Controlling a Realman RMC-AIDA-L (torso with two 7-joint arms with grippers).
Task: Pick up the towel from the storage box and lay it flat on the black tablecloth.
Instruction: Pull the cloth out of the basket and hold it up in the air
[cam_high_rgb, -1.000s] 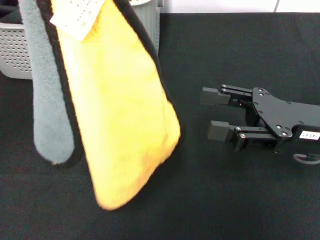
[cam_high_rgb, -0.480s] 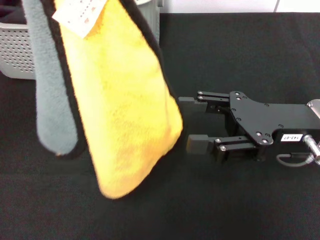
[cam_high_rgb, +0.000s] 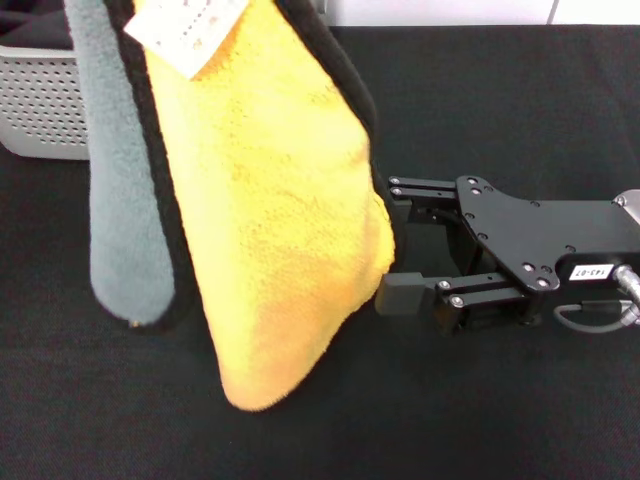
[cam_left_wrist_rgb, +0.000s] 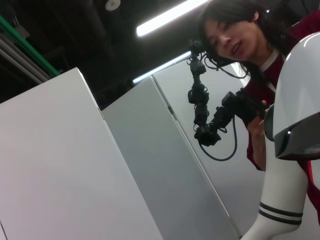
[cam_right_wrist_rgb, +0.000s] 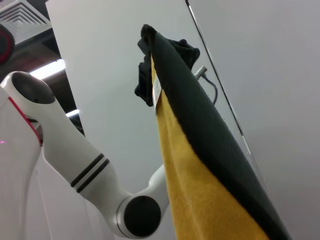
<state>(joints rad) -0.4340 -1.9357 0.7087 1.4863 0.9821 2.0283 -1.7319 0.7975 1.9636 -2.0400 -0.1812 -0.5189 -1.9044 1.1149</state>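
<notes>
The right gripper (cam_high_rgb: 392, 245) lies low over the black tablecloth (cam_high_rgb: 500, 420), its fingers (cam_high_rgb: 400, 295) spread apart and pointing at the towel (cam_high_rgb: 270, 230). The nearer finger's pad sits just at the towel's hanging yellow-orange edge; the farther finger's tip is hidden behind that edge, so the cloth's side edge lies at the mouth of the gap, with nothing pinched. The towel hangs in the air, folded lengthwise, yellow-orange face toward the fingers, a grey fold on the side away from them, black trim along its borders and a white label (cam_high_rgb: 188, 32) near its top. Its lower end hangs below the fingers, above the tablecloth. In the right wrist view the left gripper (cam_right_wrist_rgb: 150, 75) holds the towel's top corner, pinched shut on it, high above the right fingers. Beyond the towel, away from the fingers, stands the storage box (cam_high_rgb: 40, 100) on the tablecloth.
</notes>
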